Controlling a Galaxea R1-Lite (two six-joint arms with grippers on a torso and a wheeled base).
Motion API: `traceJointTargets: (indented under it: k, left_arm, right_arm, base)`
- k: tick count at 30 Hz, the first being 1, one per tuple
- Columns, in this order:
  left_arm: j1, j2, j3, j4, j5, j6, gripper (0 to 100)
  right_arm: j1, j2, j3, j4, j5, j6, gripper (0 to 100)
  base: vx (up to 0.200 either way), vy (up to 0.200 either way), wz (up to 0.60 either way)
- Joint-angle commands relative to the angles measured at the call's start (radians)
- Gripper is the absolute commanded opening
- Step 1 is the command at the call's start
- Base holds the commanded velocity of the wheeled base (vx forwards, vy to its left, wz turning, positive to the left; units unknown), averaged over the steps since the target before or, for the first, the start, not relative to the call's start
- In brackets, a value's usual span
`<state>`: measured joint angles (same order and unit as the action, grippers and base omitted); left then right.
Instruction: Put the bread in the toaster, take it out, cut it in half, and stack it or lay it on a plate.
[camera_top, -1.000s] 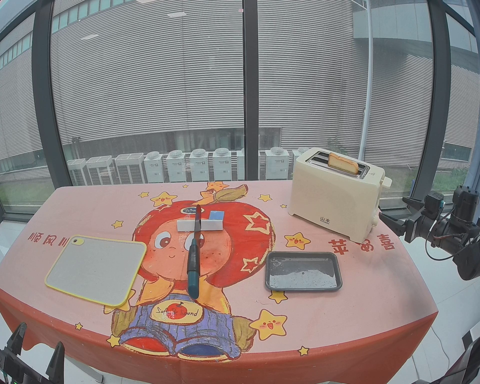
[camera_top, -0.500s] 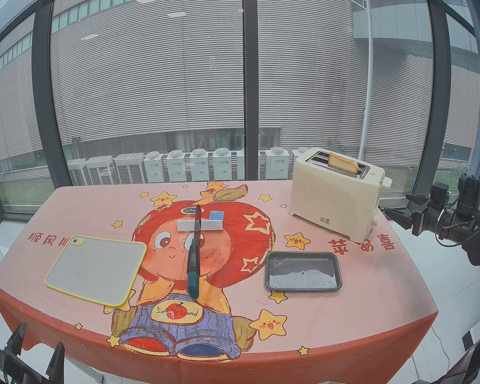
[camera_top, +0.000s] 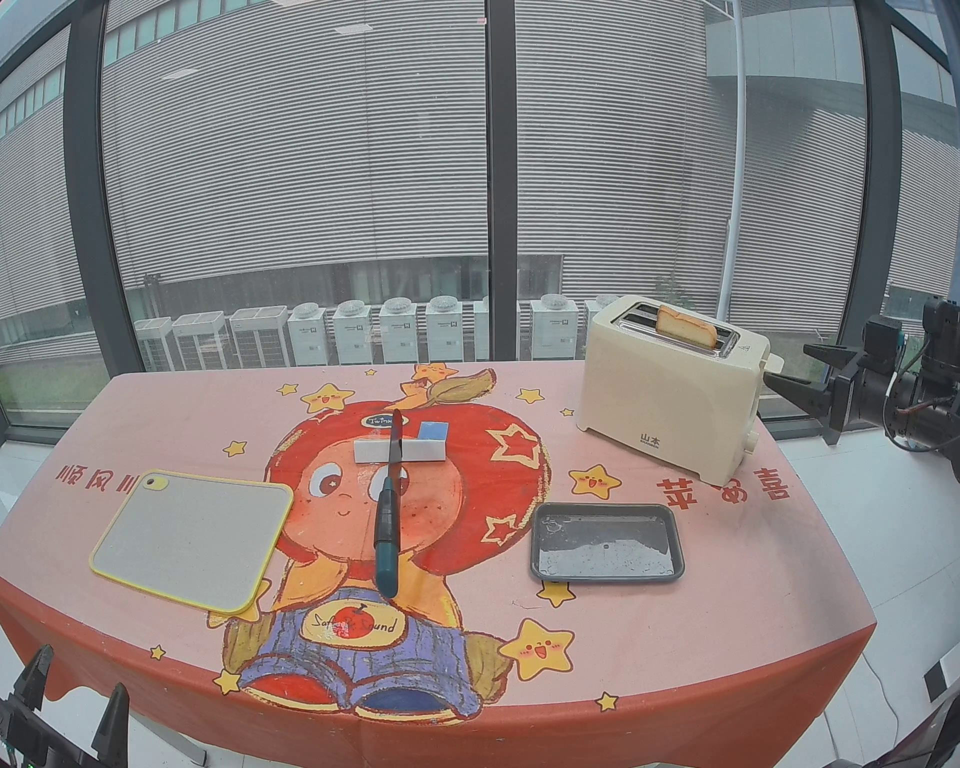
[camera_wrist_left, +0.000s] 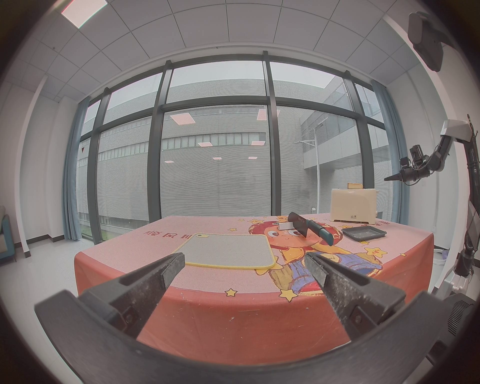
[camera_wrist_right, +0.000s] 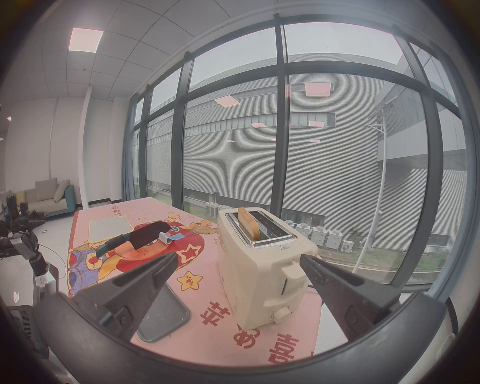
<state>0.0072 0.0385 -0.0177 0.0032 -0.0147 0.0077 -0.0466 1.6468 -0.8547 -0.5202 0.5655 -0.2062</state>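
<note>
Tablecloth (camera_top: 750, 600): pink, printed with cartoon figure and stars.
Block (camera_top: 425, 451): white-and-blue, mid-tablecloth.
Windows (camera_top: 300, 150): tall, dark-framed, behind tablecloth.
Condenser units (camera_top: 400, 330): row beyond glass.

Only the top of the bread (camera_top: 686, 327) stands clear of the toaster (camera_top: 665, 400); the slot hides the rest. The near edge of the head view cuts off the left hand (camera_top: 76, 692), leaving its fingers and part of the gripper body. The right arm (camera_top: 920, 400) runs off the right edge. The knife (camera_top: 387, 500) covers the middle of the white block (camera_top: 420, 451).

Open air lies above the toaster (camera_top: 665, 400), with the window (camera_top: 620, 150) behind it.
</note>
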Motion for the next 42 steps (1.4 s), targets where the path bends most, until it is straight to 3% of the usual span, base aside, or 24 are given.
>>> traceJointTargets:
  k: [1,23,42]
  left_arm:
    - [0.0,0.001,0.018,0.0,0.001,0.0,100]
    - [0.0,0.001,0.018,0.0,-0.001,0.0,100]
    - [0.0,0.001,0.018,0.0,-0.001,0.0,100]
  right_arm:
    - [0.019,0.005,-0.08,0.035,0.001,-0.019,100]
    - [0.057,0.257,-0.382,0.063,-0.003,-0.035,100]
    - [0.097,0.401,-0.521,0.098,-0.029,-0.055,100]
  base:
    - [0.0,0.0,0.0]
    - [0.0,0.0,0.0]
    - [0.0,0.0,0.0]
